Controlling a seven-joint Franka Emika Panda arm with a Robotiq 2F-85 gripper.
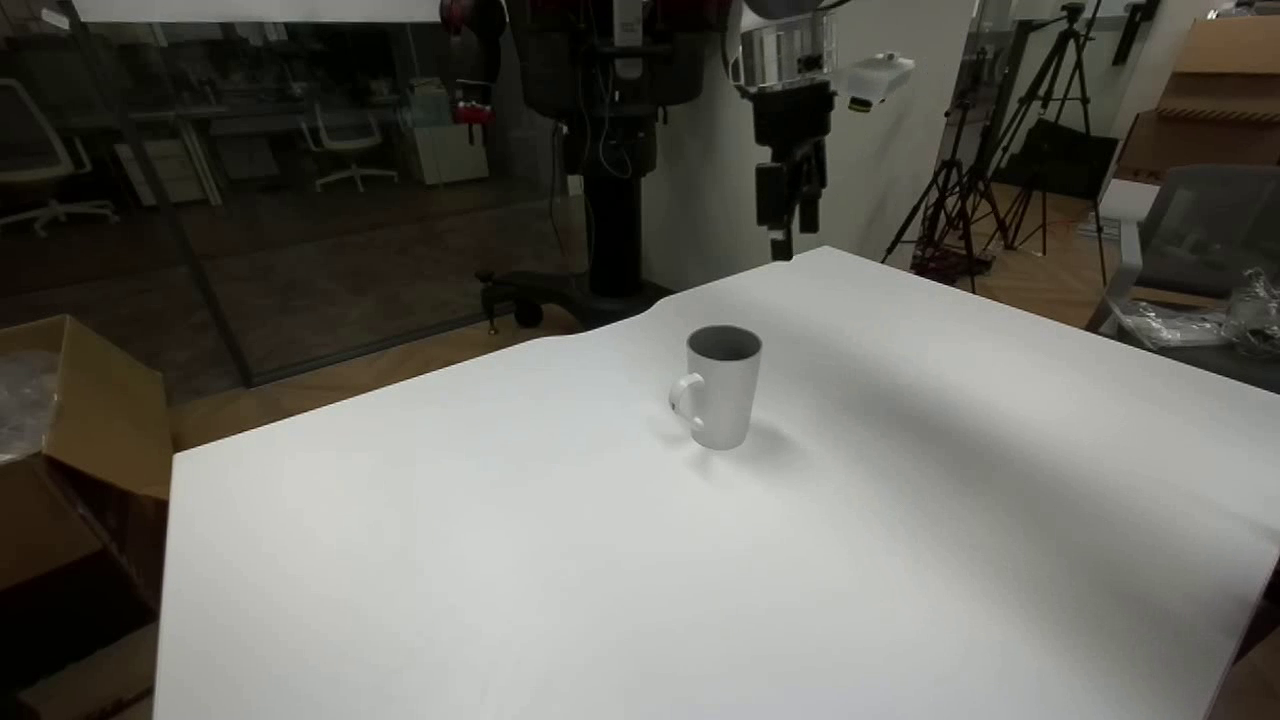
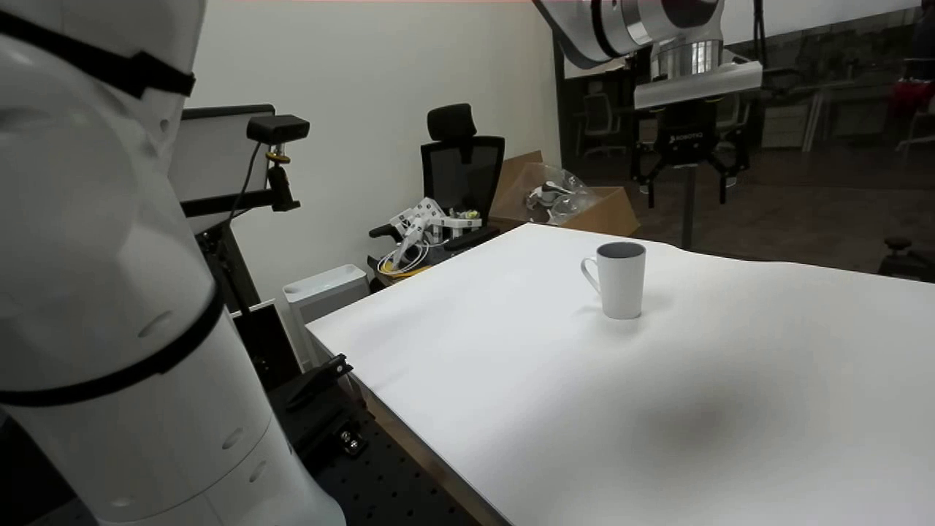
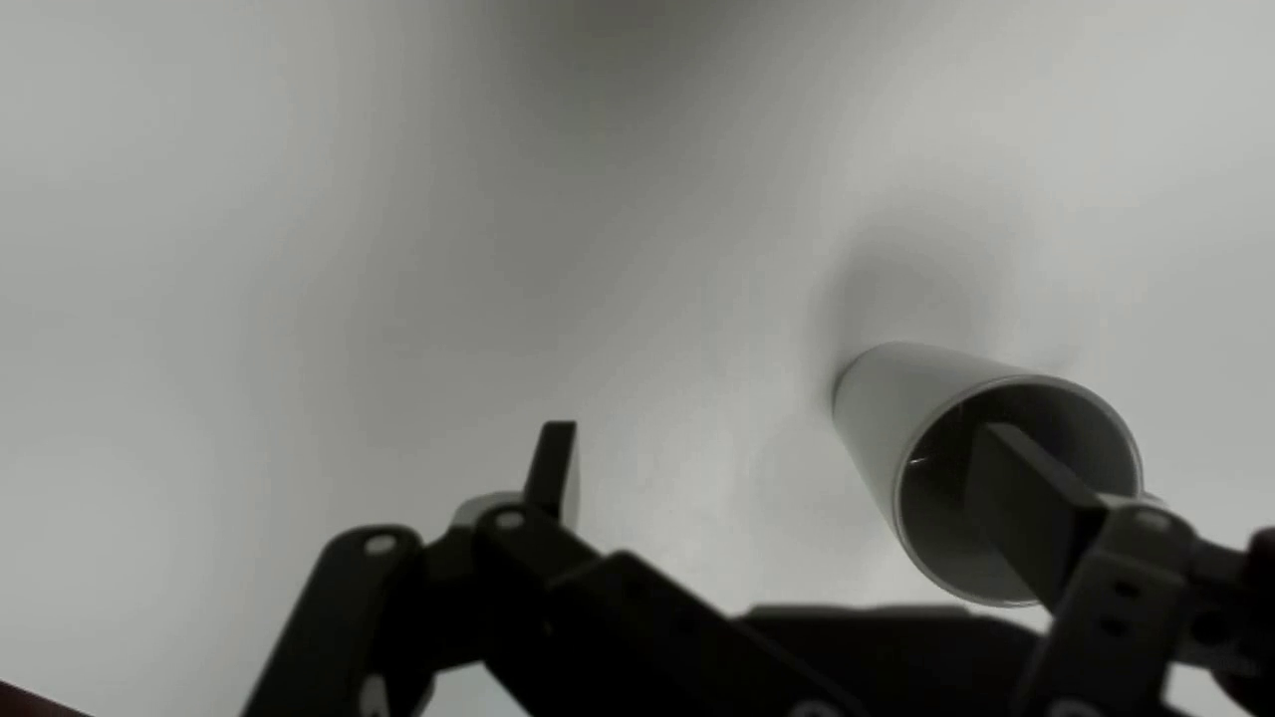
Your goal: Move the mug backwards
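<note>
The white mug stands upright on the white table in both exterior views point(image 1: 728, 405) point(image 2: 623, 288). Its dark inside faces up and its loop handle points left in both. In the wrist view the mug point(image 3: 882, 408) is at the lower right, and its handle is mostly hidden. My black gripper point(image 1: 790, 235) hangs well above the table, apart from the mug. Its two fingers are spread with nothing between them in an exterior view point(image 2: 687, 196). In the wrist view the gripper point(image 3: 777, 433) is open, and its right finger covers part of the mug's opening.
The white table point(image 1: 480, 560) has a wavy far edge. A cardboard box point(image 1: 110, 420) stands beyond its left side. Tripods point(image 1: 960, 170) and a grey chair point(image 1: 1210, 230) stand beyond its right side. A large white arm section point(image 2: 117, 292) fills the left of an exterior view.
</note>
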